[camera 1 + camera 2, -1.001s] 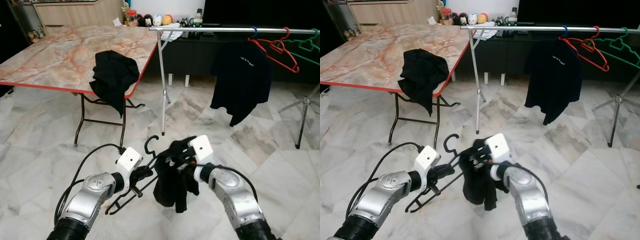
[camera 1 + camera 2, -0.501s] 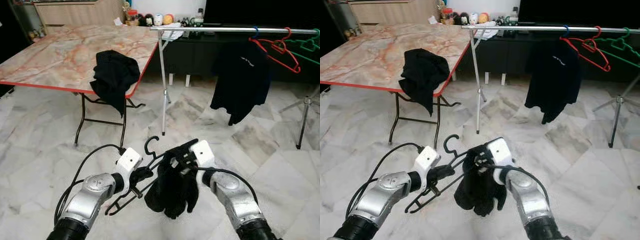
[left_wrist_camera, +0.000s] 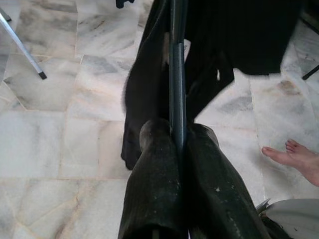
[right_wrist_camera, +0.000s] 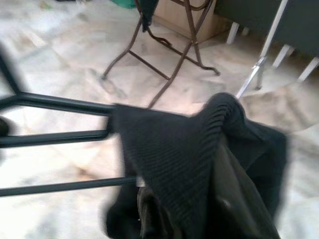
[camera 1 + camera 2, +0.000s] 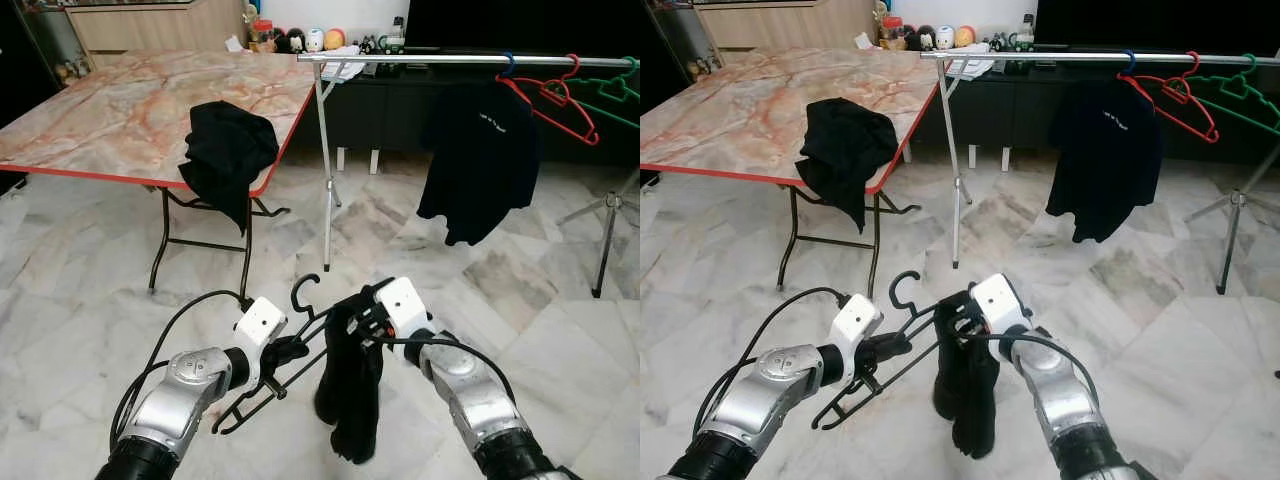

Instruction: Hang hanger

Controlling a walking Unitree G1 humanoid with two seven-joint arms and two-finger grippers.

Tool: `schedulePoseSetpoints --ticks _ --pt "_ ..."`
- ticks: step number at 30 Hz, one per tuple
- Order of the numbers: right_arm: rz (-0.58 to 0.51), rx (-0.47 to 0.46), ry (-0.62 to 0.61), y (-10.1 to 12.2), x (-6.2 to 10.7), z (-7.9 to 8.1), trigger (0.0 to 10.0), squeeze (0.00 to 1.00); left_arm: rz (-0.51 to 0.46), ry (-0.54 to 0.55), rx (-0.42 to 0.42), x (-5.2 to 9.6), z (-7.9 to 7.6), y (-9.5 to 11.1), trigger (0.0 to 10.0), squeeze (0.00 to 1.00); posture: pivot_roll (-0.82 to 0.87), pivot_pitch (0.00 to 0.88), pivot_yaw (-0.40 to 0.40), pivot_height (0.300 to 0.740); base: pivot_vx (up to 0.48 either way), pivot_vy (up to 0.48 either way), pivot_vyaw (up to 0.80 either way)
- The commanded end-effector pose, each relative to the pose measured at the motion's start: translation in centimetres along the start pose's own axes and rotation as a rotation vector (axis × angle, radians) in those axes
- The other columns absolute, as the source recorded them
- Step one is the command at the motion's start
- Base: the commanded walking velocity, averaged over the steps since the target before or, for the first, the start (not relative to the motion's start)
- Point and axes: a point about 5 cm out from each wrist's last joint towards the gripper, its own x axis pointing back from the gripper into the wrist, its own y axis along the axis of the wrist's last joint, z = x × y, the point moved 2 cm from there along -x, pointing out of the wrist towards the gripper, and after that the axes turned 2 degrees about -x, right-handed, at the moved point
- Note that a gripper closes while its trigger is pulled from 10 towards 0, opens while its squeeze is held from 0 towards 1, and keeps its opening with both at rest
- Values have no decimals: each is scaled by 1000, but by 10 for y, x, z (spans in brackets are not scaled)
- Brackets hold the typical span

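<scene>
Over veined marble floor, the left gripper pinches a thin black wire hanger; the right gripper grips the knit black garment draped on it.

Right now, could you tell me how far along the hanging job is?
Done: the left pincer is shut on the black hanger, and one black shirt already hangs on the rail. In hand: the right pincer holds a dark garment bunched over one end of the hanger, not spread on it. Left: dressing it properly and hooking it on the rail beyond.
</scene>
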Motion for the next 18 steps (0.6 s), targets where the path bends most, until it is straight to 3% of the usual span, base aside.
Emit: schedulePoseSetpoints --ticks 1,6,7,9,12,16,18 --pt "46 15 -67 -8 -2 -7 10000 0 -15 4 -3 4 3 3 10000 0 106 105 71 740 0 0 0" --pt "-33 -10 -29 5 -3 -3 10000 0 -13 -11 -6 5 2 3 10000 0 108 101 72 740 0 0 0" --pt "-125 -66 117 20 -1 14 10000 0 -13 -10 -6 4 2 3 10000 0 108 101 72 740 0 0 0" --pt "-224 -81 297 35 8 34 10000 0 -14 -9 -6 4 2 3 10000 0 108 98 72 740 0 0 0" --pt "-309 -33 412 45 20 45 10000 0 -16 -8 -4 4 2 3 10000 0 108 98 72 740 0 0 0" --pt "-305 -1 460 40 24 45 10000 0 -15 -11 -1 3 1 3 10000 0 104 103 72 740 0 0 0" --pt "-271 56 441 29 24 42 10000 0 -14 -15 2 3 1 3 10000 0 105 104 72 740 0 0 0"
